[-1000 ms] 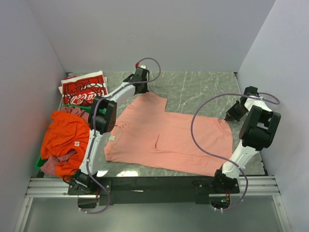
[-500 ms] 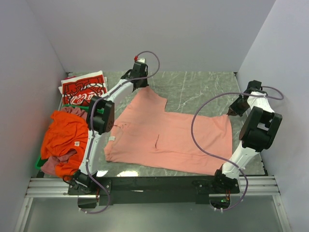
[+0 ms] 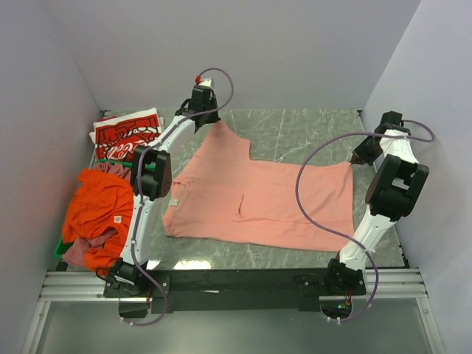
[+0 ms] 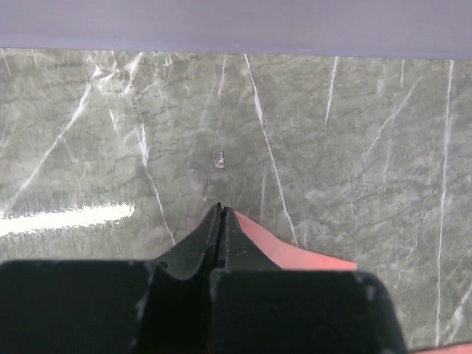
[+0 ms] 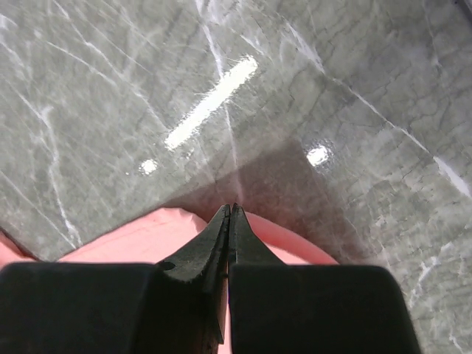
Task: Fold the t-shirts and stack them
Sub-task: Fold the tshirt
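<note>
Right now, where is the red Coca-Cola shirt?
In the top view, the red Coca-Cola shirt lies folded at the far left, behind the orange shirt and left of the salmon-pink shirt.

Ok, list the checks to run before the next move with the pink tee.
1. Left gripper shut on pink tee corner: ok.
2. Right gripper shut on the other far corner: ok.
3. Pink tee flat: not ok, small crease near the middle.
4. Right cable off the pink tee: cannot tell; it crosses over it.
5. Red tee and orange tee apart from pink tee: ok.
</note>
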